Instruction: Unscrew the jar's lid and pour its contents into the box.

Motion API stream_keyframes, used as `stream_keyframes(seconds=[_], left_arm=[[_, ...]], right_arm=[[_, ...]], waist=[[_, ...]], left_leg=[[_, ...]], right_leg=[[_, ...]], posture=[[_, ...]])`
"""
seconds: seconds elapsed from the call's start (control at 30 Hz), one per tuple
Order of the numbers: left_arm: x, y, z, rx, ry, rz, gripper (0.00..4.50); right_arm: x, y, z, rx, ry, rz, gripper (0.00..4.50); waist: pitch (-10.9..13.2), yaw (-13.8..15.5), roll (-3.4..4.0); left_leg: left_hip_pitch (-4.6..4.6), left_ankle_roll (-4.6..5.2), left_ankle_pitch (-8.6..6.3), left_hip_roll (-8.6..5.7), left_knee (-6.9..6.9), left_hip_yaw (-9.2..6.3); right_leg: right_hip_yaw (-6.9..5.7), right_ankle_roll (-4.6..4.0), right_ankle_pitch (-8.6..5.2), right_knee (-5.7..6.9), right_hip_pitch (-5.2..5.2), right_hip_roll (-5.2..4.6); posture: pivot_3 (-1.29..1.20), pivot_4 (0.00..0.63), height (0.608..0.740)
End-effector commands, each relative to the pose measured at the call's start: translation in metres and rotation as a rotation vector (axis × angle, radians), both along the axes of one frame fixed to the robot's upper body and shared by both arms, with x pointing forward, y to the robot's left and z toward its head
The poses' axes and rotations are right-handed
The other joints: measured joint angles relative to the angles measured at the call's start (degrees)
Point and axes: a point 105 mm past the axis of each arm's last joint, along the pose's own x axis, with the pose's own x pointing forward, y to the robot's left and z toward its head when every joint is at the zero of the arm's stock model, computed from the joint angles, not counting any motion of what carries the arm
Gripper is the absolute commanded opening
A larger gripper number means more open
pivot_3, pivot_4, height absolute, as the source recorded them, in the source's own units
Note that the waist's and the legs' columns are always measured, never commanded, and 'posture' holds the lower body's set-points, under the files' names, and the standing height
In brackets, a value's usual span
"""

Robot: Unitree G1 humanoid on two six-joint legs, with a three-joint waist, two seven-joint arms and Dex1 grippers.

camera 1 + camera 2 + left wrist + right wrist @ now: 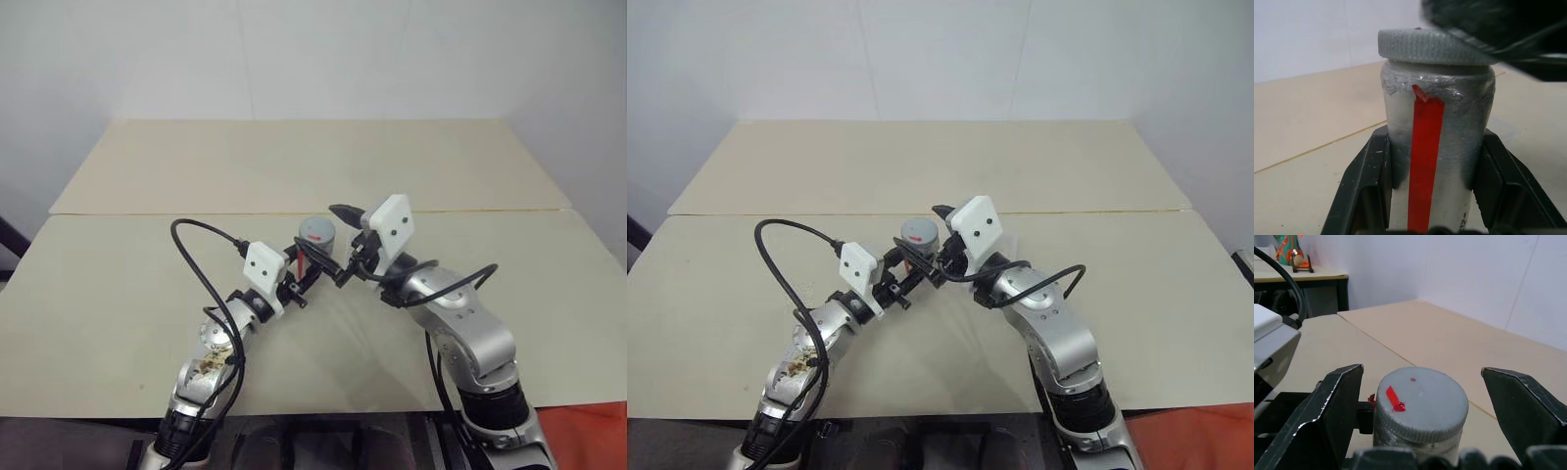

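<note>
Two grippers on this: left gripper (306, 286) clamps the jar (1437, 147), right gripper (1422, 404) gapes wide around the lid (1421, 404). Off-center closing could knock it loose.

This looks like a robot test room or lab, not a home. Two plain tan desks (313, 166) stand pushed together, with the line where they meet running from 9 o'clock to 3 o'clock. Behind them, at 12 o'clock, is a bare white wall (313, 49) with nothing hung on it. The right wrist view shows one more desk (1300, 276) with dark legs by the wall, at about 10 o'clock, and a small bright toy-like thing (1290, 249) standing on it.
</note>
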Motion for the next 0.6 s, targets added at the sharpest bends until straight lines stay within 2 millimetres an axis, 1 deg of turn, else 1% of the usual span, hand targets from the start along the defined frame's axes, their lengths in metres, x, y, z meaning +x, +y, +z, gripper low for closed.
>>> stream_keyframes(seconds=[0.03,0.43,0.53,0.6], left_arm=[[-0.0066,-0.0035,0.0146,-0.01,-0.072,-0.026,1.86],[-0.0075,-0.0059,0.015,-0.016,-0.095,-0.03,1.86],[-0.0078,-0.0062,0.0141,-0.015,-0.093,-0.031,1.86],[-0.0081,-0.006,0.0124,-0.01,-0.088,-0.033,1.86]], right_arm=[[-0.0015,0.0001,0.0091,0.006,-0.042,0.005,4.5],[-0.0031,0.0,0.007,0.023,-0.001,0.041,4.5],[-0.0035,-0.0001,0.0078,0.027,0.001,0.045,3.94],[-0.0035,-0.0003,0.0081,0.027,0.0,0.043,3.32]], waist=[[0.0,0.02,0.0],[0.0,0.02,0.0],[0.0,0.02,0.0],[0.0,0.01,0.0]], left_leg=[[0.0,0.0,0.0,0.0,0.0,-0.01],[-0.04,0.01,0.0,0.02,0.0,-0.01],[-0.04,0.01,-0.01,0.03,-0.01,-0.01],[-0.04,0.01,-0.01,0.04,-0.01,-0.01]], right_leg=[[0.0,0.0,0.0,0.0,0.0,0.0],[0.0,0.0,0.0,0.0,-0.03,0.0],[0.0,0.0,0.0,0.0,-0.04,0.0],[0.0,0.0,0.0,0.0,-0.04,0.0]], posture=[[0.0,0.15,0.74],[0.0,0.15,0.74],[0.0,0.15,0.74],[0.0,0.15,0.74]])
